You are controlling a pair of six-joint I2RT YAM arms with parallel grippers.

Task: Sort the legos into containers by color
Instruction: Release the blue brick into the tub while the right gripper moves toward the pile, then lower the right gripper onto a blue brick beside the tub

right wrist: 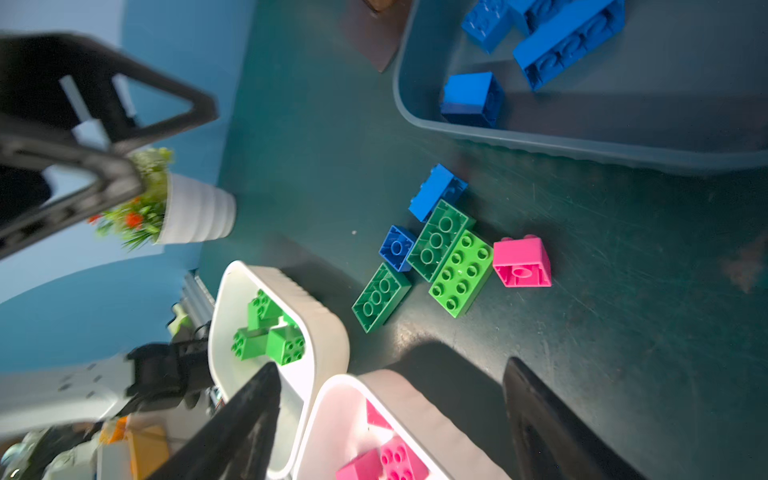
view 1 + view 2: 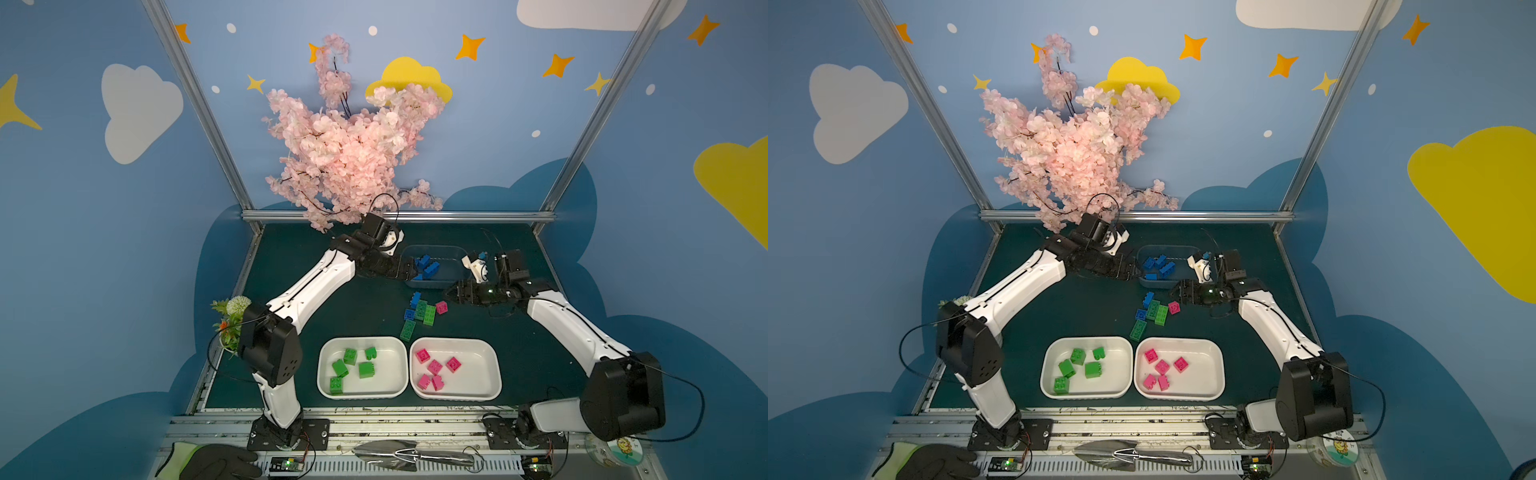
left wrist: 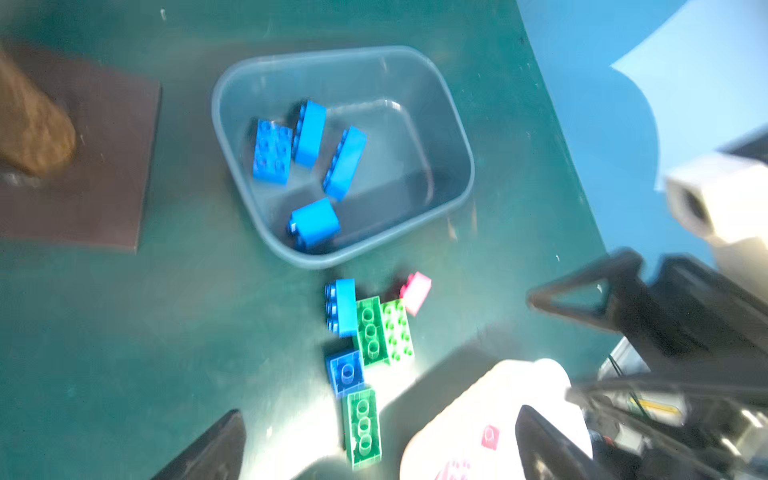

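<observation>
The grey-blue tub at the back holds several blue legos. My left gripper hangs at the tub's left rim, open and empty; its wrist view is blurred, with the jaws wide apart. A loose pile of green, blue and pink legos lies in front of the tub. My right gripper is open just right of the pile's pink brick, with nothing between its fingers. Two white trays sit in front: the left tray holds green bricks and the right tray holds pink ones.
A pink blossom tree overhangs the back left, on a brown base. A white flower pot with a plant stands at the left edge beside my left arm. A glove and a trowel lie on the front rail.
</observation>
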